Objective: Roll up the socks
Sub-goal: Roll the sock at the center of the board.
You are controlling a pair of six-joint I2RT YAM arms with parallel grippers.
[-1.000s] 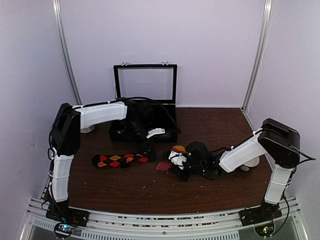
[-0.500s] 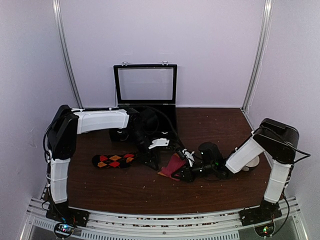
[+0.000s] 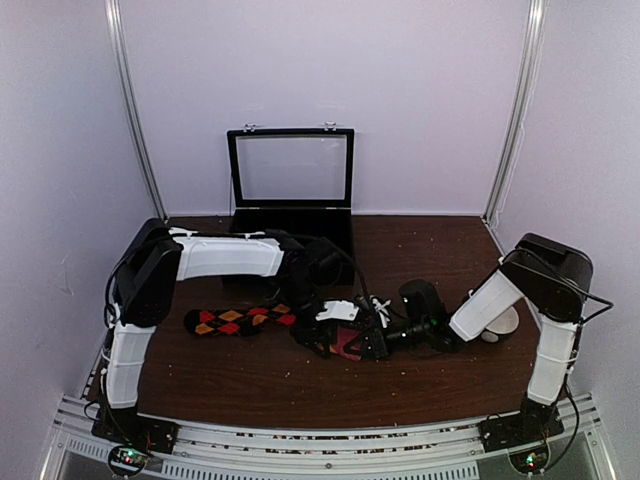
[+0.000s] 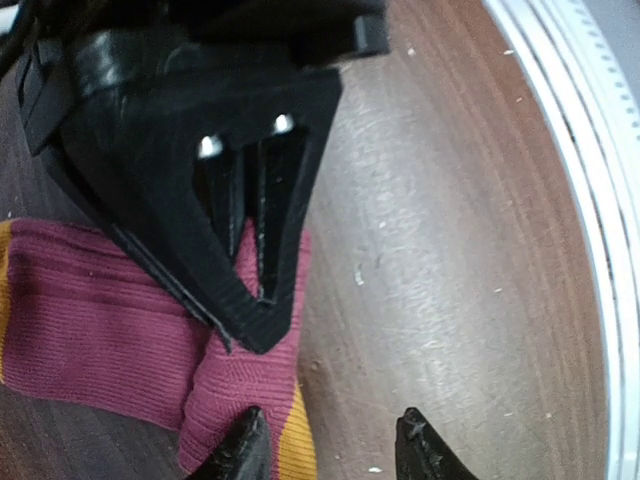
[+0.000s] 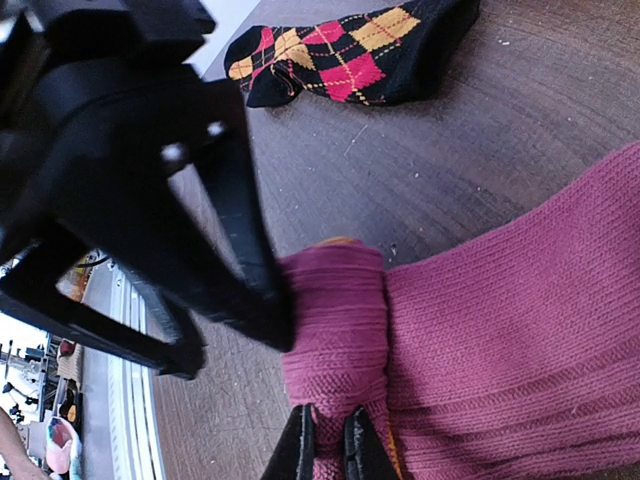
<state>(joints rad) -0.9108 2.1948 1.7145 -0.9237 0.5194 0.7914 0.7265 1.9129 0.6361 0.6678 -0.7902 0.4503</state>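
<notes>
Pink sock point(image 5: 500, 300): on the tabletop point(image 5: 450, 150), front-centre, between my two arms. One end is turned over into a tight roll. The rest lies flat, and in my right wrist view it runs off to the right of the roll.

Right fingers point(image 5: 325, 455): clenched, almost no gap, nipping the near edge of the roll. Ribbed fabric bulges just above the tips.

Left fingers point(image 3: 322, 342): released and spread. They meet the same roll from the opposite side.
- Right wrist view: one of them rests against the side of the roll, touching it. The other stands off over bare wood.
- Left wrist view: one tip sits over the sock's edge beside an orange band, the other over bare tabletop. Nothing is gripped between them.

The two pairs of fingers stand tip to tip with the roll between them.

Argyle sock point(image 3: 240, 320): black with red and orange diamonds, stretched flat on the tabletop to the left of my left fingers. It is apart from the pink sock. Its near end lies just beside my left wrist, and I cannot tell whether they touch.

Black case point(image 3: 290, 168): at the back of the tabletop, lid upright, behind my left arm.
</notes>
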